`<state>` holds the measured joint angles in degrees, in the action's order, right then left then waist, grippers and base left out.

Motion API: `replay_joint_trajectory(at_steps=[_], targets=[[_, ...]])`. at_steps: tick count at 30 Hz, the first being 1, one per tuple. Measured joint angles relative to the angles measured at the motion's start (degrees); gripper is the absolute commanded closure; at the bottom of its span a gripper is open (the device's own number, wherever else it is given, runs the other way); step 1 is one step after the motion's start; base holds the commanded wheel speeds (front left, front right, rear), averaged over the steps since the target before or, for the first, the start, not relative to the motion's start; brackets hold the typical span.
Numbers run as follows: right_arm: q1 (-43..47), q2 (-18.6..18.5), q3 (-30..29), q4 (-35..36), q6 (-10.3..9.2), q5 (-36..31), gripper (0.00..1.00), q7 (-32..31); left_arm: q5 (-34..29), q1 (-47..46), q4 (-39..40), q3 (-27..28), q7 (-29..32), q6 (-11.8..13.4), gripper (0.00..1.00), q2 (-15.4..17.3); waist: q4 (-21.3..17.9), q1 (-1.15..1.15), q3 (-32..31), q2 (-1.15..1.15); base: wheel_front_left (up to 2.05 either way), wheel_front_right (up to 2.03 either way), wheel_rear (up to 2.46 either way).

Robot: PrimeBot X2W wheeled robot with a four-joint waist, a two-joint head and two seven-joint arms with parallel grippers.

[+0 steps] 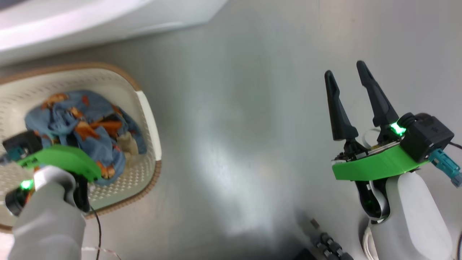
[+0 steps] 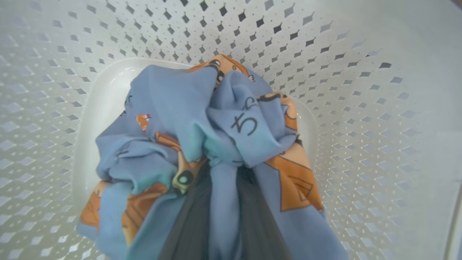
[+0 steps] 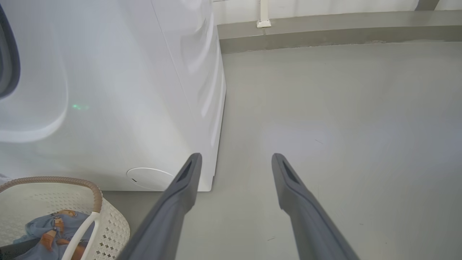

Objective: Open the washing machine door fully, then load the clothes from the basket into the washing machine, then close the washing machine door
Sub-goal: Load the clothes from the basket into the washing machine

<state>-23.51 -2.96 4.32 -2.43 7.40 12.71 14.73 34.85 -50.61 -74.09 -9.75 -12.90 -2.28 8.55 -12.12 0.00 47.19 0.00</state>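
A: Head view: our left pincer (image 1: 83,180) sits in the basket (image 1: 148,112), with the clothes (image 1: 79,122) bunched right under it. Our right pincer (image 1: 344,70) gapes wide over bare floor (image 1: 234,126), well apart from them.
B: Left wrist: fingers (image 2: 187,224) are clamped on a blue fold, the pile just ahead of the tips.
A: It's soft and light, and we expect it to trail. We'd take the bunched middle, not an edge.
B: Right wrist: the washing machine (image 3: 126,90) is ahead-left of our spread tips, the basket lower left.

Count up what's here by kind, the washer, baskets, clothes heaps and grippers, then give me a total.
washing machine: 1
basket: 1
clothes, one bunched heap, garments not separable: 1
grippers: 2, the left gripper shut on the clothes, the right gripper open
Total: 5
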Motion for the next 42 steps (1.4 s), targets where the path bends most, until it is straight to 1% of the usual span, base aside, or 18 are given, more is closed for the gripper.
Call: replay_joint_trajectory(at_steps=[6, 11, 16, 23, 24, 27, 35, 42], targets=[[3.24, -0.02, -1.1, -1.05, 0.0, -0.03, 0.0, 0.0, -0.51, 5.11, 2.27, -0.02, -1.41, 0.03, 1.0, -0.64, 1.4, 0.0, -5.85, 0.0, 0.0, 0.0, 0.0], [6.57, -0.02, -1.38, -1.74, 0.0, -0.21, 0.0, 0.0, -2.26, 11.95, 11.49, 1.31, -1.48, 1.49, 1.0, -1.4, 2.61, 0.0, -11.01, 0.0, 0.0, 0.0, 0.0], [9.96, -0.02, -1.68, -2.32, 0.0, -1.58, 0.0, 0.0, -6.0, 20.39, 19.94, 2.72, -1.55, 3.02, 1.0, -2.22, 3.95, 0.0, -16.31, 0.0, 0.0, 0.0, 0.0], [14.4, 0.0, -1.7, -2.88, 0.0, -2.23, 0.0, 0.0, -10.78, 29.56, 30.25, 4.78, -1.55, 4.1, 1.0, -4.57, 5.94, 0.0, -23.59, 0.0, 0.0, 0.0, 0.0], [14.4, 0.0, -1.7, -2.88, 0.0, -2.23, 0.0, 0.0, -10.78, 29.56, 30.25, 4.78, -1.55, 4.1, 1.0, -4.57, 5.94, 0.0, -23.59, 0.0, 0.0, 0.0, 0.0], [16.47, -0.21, -1.75, -3.19, 0.0, -2.23, 0.0, 0.0, -12.3, 32.98, 33.82, 5.54, -1.55, 4.11, 1.0, -5.46, 6.84, 0.0, -26.59, 0.0, 0.0, 0.0, 0.0], [20.28, -0.7, -1.62, -4.0, 0.0, -2.23, 0.0, 0.0, -14.58, 40.63, 40.58, 6.36, -1.55, 4.54, 1.0, -6.53, 9.62, 0.0, -33.84, 0.0, 0.0, 0.0, 0.0], [23.72, -0.71, -1.56, -4.78, 0.01, -2.19, 0.0, 0.0, -16.07, 45.84, 45.74, 5.88, -1.55, 4.61, 1.0, -6.59, 11.75, 0.0, -39.42, 0.0, 0.0, 0.0, 0.0]])
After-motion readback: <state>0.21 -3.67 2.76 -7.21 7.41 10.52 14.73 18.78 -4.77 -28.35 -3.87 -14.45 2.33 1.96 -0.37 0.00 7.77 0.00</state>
